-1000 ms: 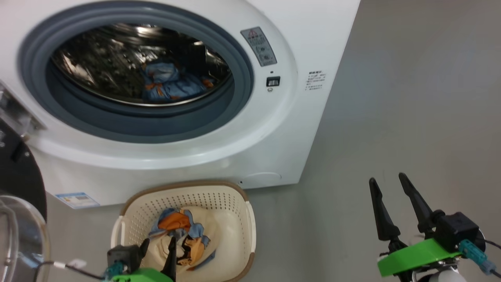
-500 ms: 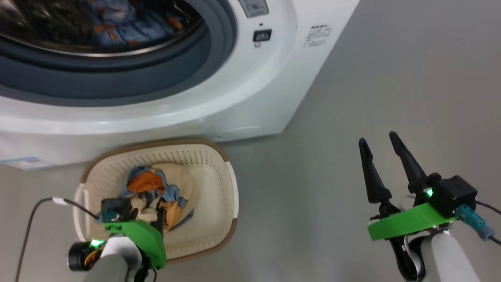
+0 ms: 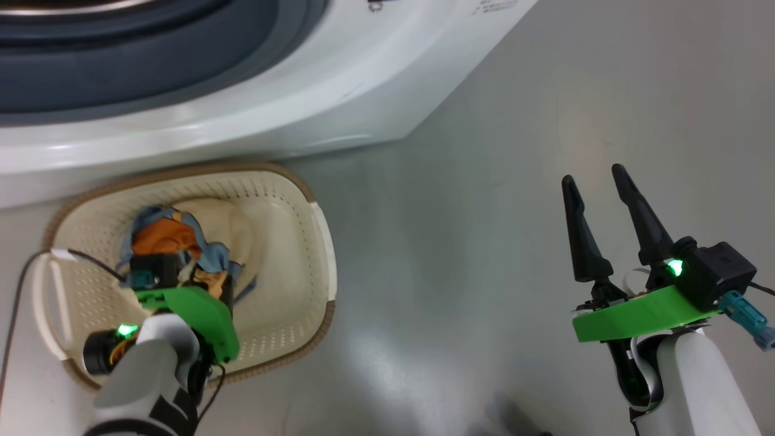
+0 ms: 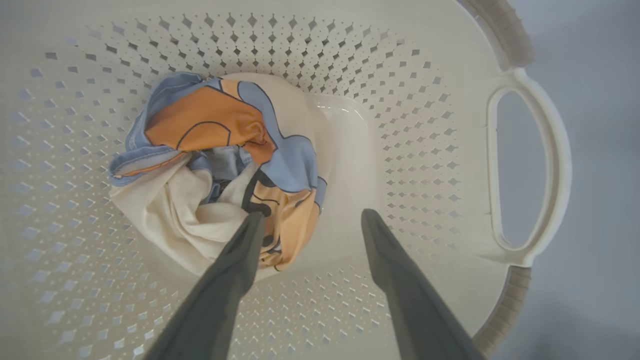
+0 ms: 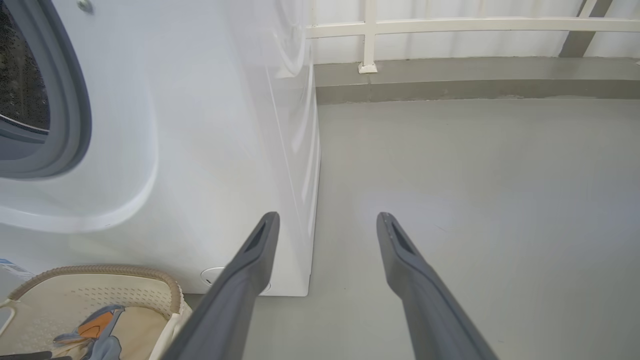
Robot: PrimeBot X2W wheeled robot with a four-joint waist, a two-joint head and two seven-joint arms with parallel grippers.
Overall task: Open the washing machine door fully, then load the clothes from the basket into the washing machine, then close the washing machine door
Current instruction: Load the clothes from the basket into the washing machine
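Your left tool (image 4: 311, 214) hangs inside the basket (image 4: 400, 100), its two dark fingers spread wide and holding nothing. One fingertip (image 4: 251, 227) lies over the near edge of the clothes (image 4: 215, 120). The other stands over the bare basket bottom just beside the bundle. You cannot tell from these views whether the first fingertip touches the fabric.

The clothes sit in one crumpled heap on the basket bottom, off-centre and away from the side handle (image 4: 560, 150) that shows in the left wrist view. The heap is light-blue cloth with orange-brown print, and a cream-white cloth (image 4: 170, 210) is folded around its lower part. The rest of the basket bottom and the perforated walls around the heap are bare.

The washing machine (image 3: 242, 121) stands just behind the basket, its white front close to the basket's brown rim (image 3: 181, 169). You cannot tell whether they touch. Above the basket you see the lower arc of the machine's grey rubber ring (image 3: 121, 72).

Your right tool (image 3: 593, 175) is well apart from the basket, off to its right over the grey floor (image 3: 460, 200). Its fingers also stand wide with nothing between them, and they point past the machine's front corner.
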